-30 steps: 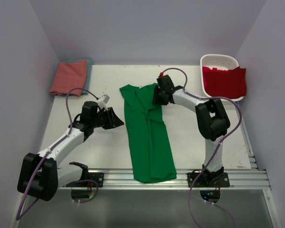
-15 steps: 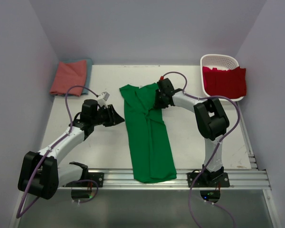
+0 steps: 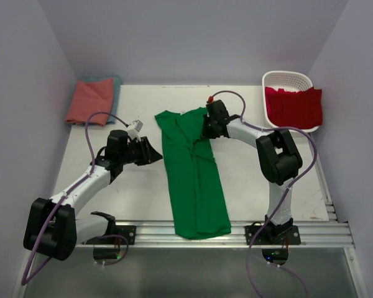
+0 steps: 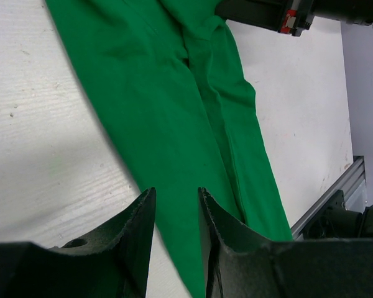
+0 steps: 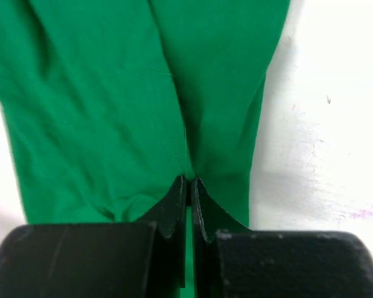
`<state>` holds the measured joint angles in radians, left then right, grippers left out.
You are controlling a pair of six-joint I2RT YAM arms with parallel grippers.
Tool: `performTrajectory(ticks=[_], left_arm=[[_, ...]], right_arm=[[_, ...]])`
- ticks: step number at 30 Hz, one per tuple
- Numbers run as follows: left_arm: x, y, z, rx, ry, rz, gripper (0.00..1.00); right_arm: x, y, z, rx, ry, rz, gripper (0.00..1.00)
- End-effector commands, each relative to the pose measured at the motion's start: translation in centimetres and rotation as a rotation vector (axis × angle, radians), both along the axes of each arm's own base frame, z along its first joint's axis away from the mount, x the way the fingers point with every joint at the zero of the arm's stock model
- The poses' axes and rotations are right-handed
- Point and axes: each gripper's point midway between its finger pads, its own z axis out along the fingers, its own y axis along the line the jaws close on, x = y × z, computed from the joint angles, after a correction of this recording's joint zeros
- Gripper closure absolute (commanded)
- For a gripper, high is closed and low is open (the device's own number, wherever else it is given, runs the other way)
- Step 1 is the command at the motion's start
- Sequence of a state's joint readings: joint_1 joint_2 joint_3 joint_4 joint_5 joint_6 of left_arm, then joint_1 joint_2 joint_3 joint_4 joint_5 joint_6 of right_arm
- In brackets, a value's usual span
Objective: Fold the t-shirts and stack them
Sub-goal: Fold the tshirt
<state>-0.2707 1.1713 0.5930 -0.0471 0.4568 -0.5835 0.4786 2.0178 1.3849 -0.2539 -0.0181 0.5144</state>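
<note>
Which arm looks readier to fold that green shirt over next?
Right, probably: the right gripper pinches the green shirt at the far end. The left gripper hovers open beside it, holding nothing.

**Right end effector (image 5: 189,180) pinched shut, left end effector (image 4: 176,194) parted**

The right arm reaches forward with its elbow bent, both fingers pressed together on a fold of the green t-shirt (image 5: 112,93) below them. The left arm stretches low and forward, fingers apart, gripping nothing.
</note>
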Motion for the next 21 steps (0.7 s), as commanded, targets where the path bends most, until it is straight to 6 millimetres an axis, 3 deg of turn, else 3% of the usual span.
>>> performTrajectory(ticks=[1,9,11,15,18,21], left_arm=[[0.9,-0.1,1.7,0.001,-0.068,0.000,0.63],[0.6,0.0,1.4,0.005,-0.061,0.005,0.64],[0.6,0.0,1.3,0.008,-0.062,0.005,0.64],[0.5,0.2,1.3,0.017,-0.062,0.007,0.63],[0.5,0.2,1.2,0.018,-0.063,0.007,0.64],[0.5,0.2,1.2,0.015,-0.062,0.008,0.64]], right_arm=[[2.1,2.0,7.4,0.088,-0.205,0.076,1.00],[2.3,5.5,9.2,0.201,-0.259,0.201,1.00],[1.9,6.7,8.1,0.214,-0.227,0.246,1.00],[1.6,7.3,7.1,0.171,-0.192,0.260,0.98],[1.4,6.8,6.1,0.113,-0.175,0.253,0.65],[1.4,6.3,5.7,0.071,-0.170,0.238,0.53]])
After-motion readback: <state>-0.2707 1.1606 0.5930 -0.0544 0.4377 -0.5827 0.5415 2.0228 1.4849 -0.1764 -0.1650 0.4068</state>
